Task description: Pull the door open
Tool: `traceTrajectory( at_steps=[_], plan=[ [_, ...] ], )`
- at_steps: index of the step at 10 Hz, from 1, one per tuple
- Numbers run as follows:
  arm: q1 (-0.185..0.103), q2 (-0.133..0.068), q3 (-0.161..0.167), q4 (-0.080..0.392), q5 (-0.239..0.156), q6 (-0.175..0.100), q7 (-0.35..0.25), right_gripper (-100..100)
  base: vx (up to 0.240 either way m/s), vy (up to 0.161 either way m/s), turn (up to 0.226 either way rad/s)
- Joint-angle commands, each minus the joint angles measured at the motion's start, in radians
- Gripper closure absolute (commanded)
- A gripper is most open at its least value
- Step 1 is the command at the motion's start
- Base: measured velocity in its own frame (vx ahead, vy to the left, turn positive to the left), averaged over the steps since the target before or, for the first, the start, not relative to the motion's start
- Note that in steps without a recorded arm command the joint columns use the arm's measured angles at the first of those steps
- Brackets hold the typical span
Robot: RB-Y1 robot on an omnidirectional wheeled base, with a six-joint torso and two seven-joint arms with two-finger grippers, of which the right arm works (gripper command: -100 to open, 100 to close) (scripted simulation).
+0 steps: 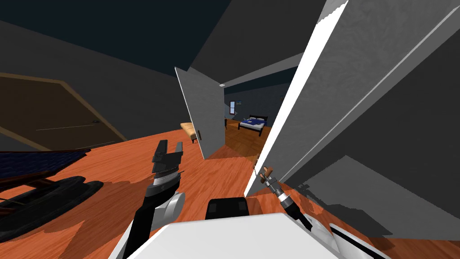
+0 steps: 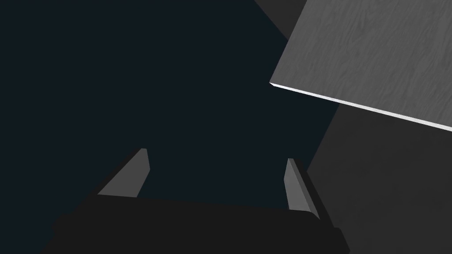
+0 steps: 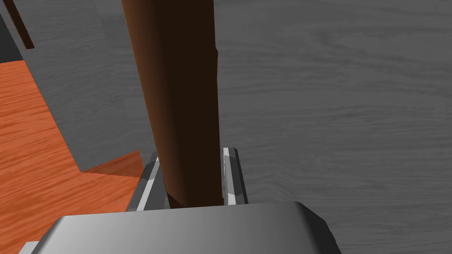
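right gripper [image 3: 190, 159] clamps brown handle [image 3: 181, 88] of grey door [image 3: 335, 110].

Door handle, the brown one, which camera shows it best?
The right wrist view: the brown handle stands close up, clamped between the fingers of the right gripper against the grey door. The head view has it tiny at the door's edge; the left wrist view faces a grey panel corner.
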Motion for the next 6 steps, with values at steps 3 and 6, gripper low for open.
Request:
traceTrajectory(
  at_steps=[3,6],
  plan=[
    [0.000,0.008,0.012,0.050,-0.004,-0.041,-0.018,100,-0.165,-0.069,0.142],
    [0.004,0.006,0.018,0.060,-0.006,-0.057,-0.022,100,-0.163,-0.083,0.128]
  ],
)
